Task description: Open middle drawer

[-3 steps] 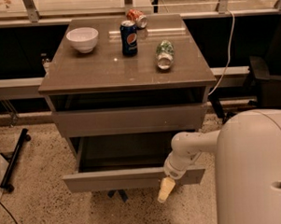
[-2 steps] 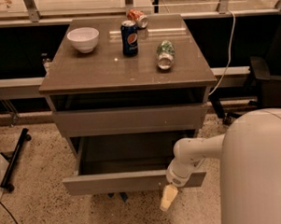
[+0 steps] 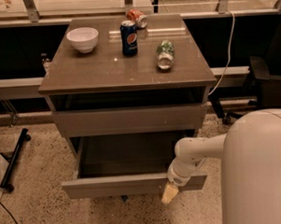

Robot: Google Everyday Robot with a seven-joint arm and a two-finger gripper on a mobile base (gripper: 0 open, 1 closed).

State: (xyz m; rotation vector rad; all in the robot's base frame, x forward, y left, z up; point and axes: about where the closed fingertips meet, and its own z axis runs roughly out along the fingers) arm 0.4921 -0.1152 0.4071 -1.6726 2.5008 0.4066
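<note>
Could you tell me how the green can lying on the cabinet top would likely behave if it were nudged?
The green can lies on its side on the glossy cabinet top, so it would probably roll. It looks small, so it is likely light. The claw is down at the open middle drawer, far from it.

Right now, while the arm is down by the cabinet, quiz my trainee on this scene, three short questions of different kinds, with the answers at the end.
1. Fill in: on the brown cabinet top, the blue Pepsi can stands upright, while the orange can behind it lies on its ____.
2. True or false: the wide grey-taupe middle drawer is pulled out.
3. Where is the robot's gripper?
A. on the cabinet top
B. at the middle drawer's front panel, right of centre
C. between the two cans

Key: 1 side; 2 true; 3 B.
</note>
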